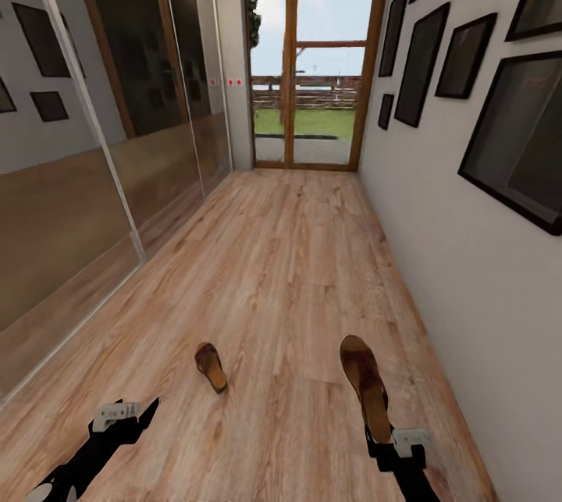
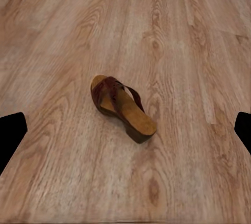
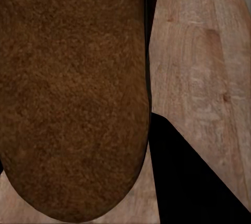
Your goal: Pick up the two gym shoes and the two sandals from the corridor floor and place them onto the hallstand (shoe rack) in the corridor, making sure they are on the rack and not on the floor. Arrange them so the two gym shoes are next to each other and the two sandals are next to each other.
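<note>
Corridor floor (image 1: 297,268): light wood planks run from the robot's arms all the way to a glazed wooden door (image 1: 312,65) at the far end.
Walls: mirrored panels (image 1: 86,158) line the left side; dark picture frames (image 1: 519,135) hang on the white wall to the right.
Loose sandal (image 1: 211,366): lying flat on the floor near the middle of the corridor's width, well clear of both walls, one end pointing toward the door. In the left wrist view the same sandal (image 2: 122,104) sits strap up, tan insole showing, alone on bare planks.
Held sandal (image 1: 364,385): up off the planks at the right side, stretching lengthwise away from the robot, its near end in the right gripper. In the right wrist view its brown sole (image 3: 73,93) looms close to the lens, with floor beyond.
Right gripper (image 1: 390,439): clamped on the near end of that sandal, at the lower right of the head view; one dark finger (image 3: 193,182) shows beside the sole.
Left gripper (image 1: 125,413): well above the floor at the lower left, near the loose sandal but apart from it. Its fingers (image 2: 10,135) sit wide apart at either edge of the wrist view, nothing between them but the planks and loose sandal below.
</note>
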Motion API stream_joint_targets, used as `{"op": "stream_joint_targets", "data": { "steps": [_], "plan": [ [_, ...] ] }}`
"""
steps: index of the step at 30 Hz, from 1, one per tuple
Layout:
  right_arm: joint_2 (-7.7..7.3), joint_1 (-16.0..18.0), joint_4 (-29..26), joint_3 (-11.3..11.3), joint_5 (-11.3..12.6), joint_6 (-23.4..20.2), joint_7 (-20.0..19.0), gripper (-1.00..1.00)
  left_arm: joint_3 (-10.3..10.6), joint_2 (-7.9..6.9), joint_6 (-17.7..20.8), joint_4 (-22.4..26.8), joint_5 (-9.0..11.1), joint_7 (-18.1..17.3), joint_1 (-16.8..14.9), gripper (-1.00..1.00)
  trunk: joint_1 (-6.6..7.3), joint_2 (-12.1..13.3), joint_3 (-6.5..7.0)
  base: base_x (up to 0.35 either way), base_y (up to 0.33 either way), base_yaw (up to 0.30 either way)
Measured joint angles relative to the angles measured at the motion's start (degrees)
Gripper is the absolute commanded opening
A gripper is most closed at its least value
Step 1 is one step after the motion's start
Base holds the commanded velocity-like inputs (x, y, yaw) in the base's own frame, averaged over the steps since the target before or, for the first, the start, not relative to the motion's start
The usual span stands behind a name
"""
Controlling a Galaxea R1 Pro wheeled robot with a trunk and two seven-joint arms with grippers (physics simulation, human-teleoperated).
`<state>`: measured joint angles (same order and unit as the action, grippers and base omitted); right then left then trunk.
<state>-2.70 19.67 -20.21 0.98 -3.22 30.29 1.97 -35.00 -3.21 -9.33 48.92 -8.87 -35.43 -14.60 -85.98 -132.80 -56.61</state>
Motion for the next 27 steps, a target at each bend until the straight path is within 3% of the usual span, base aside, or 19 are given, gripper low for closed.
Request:
{"op": "stream_joint_targets", "data": {
  "steps": [10,20,27],
  "plan": [
    [0.0,0.0,-0.01,-0.02,0.0,0.0,0.0,-1.0,0.02,0.02,0.01,-0.04,-0.02,0.02,0.0,1.0,0.01,0.0,0.0,0.019,0.0,0.276],
    [0.0,0.0,-0.02,-0.01,-0.01,0.0,0.0,-1.0,0.01,0.0,0.01,-0.06,-0.02,0.03,0.0,1.0,0.03,0.0,0.0,0.272,-0.089,0.269],
    [-0.01,-0.02,-0.04,-0.02,0.0,0.0,0.0,-1.0,0.01,0.0,0.0,-0.09,-0.02,0.03,-0.02,1.0,0.03,0.0,0.0,0.283,-0.195,0.055]
  ]
}}
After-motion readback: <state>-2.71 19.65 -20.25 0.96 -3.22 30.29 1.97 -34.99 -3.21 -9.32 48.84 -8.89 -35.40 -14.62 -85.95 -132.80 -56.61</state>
